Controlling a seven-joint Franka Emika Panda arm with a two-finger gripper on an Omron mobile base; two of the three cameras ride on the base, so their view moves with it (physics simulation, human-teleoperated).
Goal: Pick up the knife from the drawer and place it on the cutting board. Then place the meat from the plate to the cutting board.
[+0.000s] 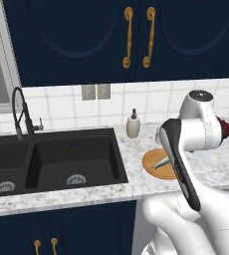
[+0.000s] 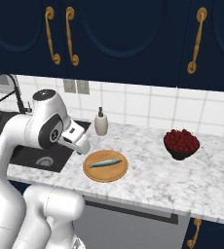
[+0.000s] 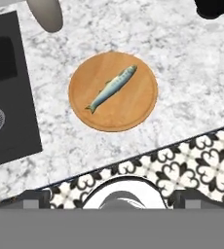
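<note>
From behind the arm on its left, we look forward and down over the sink point(image 1: 61, 159) toward the plate point(image 1: 156, 167). From its right, we face the same counter point(image 2: 148, 175), sharing the plate point(image 2: 105, 166) and soap bottle point(image 2: 101, 122). Our hand camera looks straight down on the plate point(image 3: 113, 91) from fairly high.
</note>
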